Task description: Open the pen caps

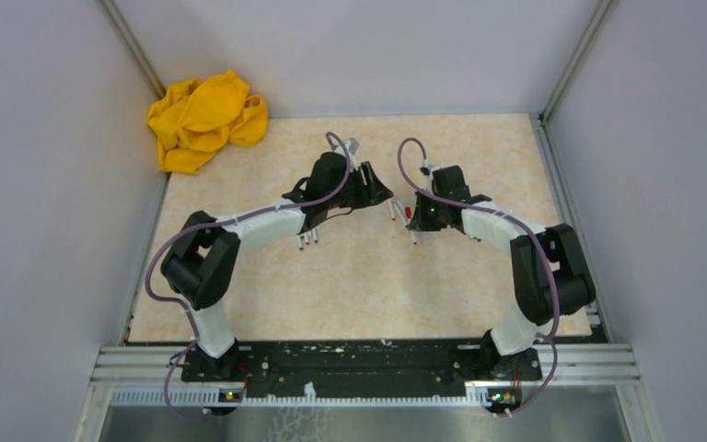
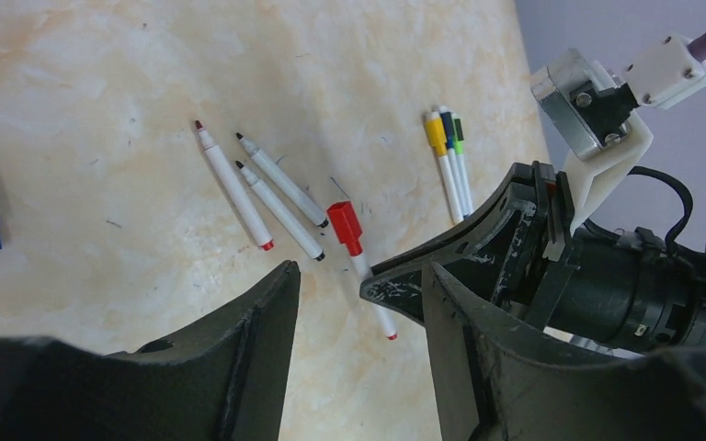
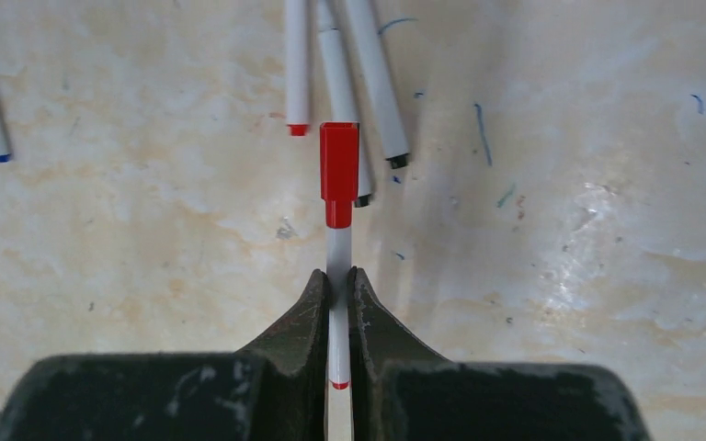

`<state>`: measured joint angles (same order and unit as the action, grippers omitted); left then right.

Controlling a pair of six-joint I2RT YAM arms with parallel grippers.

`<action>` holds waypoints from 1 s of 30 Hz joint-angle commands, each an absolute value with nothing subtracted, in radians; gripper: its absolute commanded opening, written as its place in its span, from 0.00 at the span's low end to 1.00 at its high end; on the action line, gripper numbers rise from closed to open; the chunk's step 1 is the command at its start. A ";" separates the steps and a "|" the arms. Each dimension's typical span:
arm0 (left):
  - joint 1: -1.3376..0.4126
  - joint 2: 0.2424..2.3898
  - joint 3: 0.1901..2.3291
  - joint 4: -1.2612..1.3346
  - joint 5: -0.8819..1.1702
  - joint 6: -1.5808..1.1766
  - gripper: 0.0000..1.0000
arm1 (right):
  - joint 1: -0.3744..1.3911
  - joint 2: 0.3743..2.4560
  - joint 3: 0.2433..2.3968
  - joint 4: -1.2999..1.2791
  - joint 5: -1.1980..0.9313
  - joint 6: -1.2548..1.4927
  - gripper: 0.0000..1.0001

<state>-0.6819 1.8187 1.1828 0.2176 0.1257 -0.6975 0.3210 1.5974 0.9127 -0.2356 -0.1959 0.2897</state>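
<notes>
The left arm (image 1: 258,221) and the right arm (image 1: 502,224) were both bent at the elbow, and they curved in toward each other so that their tips almost met in the middle. The left gripper (image 2: 358,271) pointed mostly sideways with its two fingers held apart and nothing between them. The right gripper (image 3: 338,276) had its two fingers squeezed tight on the thin white part of a pen (image 3: 337,243), and its tip sat very close to the left one's fingers.
</notes>
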 commanded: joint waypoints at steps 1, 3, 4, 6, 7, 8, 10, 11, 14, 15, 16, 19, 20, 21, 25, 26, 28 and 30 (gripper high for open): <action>-0.666 1.835 1.178 0.279 0.222 -0.740 0.58 | 0.342 1.539 0.962 -0.137 -0.331 0.319 0.00; -0.665 1.842 1.177 0.287 0.238 -0.754 0.58 | 0.350 1.536 0.967 -0.121 -0.358 0.326 0.00; -0.664 1.845 1.177 0.293 0.245 -0.761 0.58 | 0.354 1.534 0.971 -0.114 -0.371 0.331 0.00; -0.661 1.850 1.175 0.298 0.258 -0.770 0.58 | 0.361 1.533 0.978 -0.100 -0.395 0.340 0.00; -0.662 1.852 1.177 0.300 0.261 -0.773 0.58 | 0.365 1.531 0.981 -0.092 -0.406 0.345 0.00; -0.660 1.856 1.180 0.300 0.263 -0.777 0.58 | 0.370 1.530 0.985 -0.085 -0.415 0.348 0.00; -0.657 1.862 1.185 0.296 0.268 -0.780 0.58 | 0.382 1.530 1.000 -0.084 -0.416 0.351 0.00; -0.657 1.865 1.186 0.292 0.269 -0.783 0.58 | 0.390 1.526 1.005 -0.084 -0.413 0.350 0.00; -0.653 1.868 1.185 0.286 0.269 -0.788 0.58 | 0.401 1.518 1.019 -0.086 -0.414 0.351 0.00; -0.652 1.868 1.183 0.283 0.265 -0.790 0.58 | 0.405 1.515 1.023 -0.087 -0.414 0.351 0.00; -0.649 1.868 1.182 0.281 0.263 -0.790 0.58 | 0.407 1.515 1.026 -0.087 -0.413 0.352 0.00; -0.645 1.863 1.176 0.280 0.257 -0.794 0.58 | 0.418 1.515 1.035 -0.088 -0.410 0.351 0.00; -0.644 1.862 1.174 0.280 0.256 -0.795 0.58 | 0.421 1.515 1.035 -0.087 -0.410 0.351 0.00; -0.643 1.862 1.175 0.281 0.256 -0.796 0.58 | 0.424 1.515 1.036 -0.087 -0.410 0.353 0.00; -0.641 1.865 1.171 0.279 0.256 -0.798 0.58 | 0.433 1.510 1.039 -0.089 -0.405 0.350 0.00; -0.640 1.866 1.169 0.280 0.256 -0.800 0.58 | 0.435 1.507 1.039 -0.089 -0.406 0.350 0.00; -0.639 1.867 1.165 0.285 0.256 -0.806 0.58 | 0.439 1.505 1.043 -0.093 -0.407 0.349 0.00; -0.637 1.864 1.157 0.293 0.256 -0.814 0.57 | 0.444 1.506 1.042 -0.092 -0.406 0.348 0.00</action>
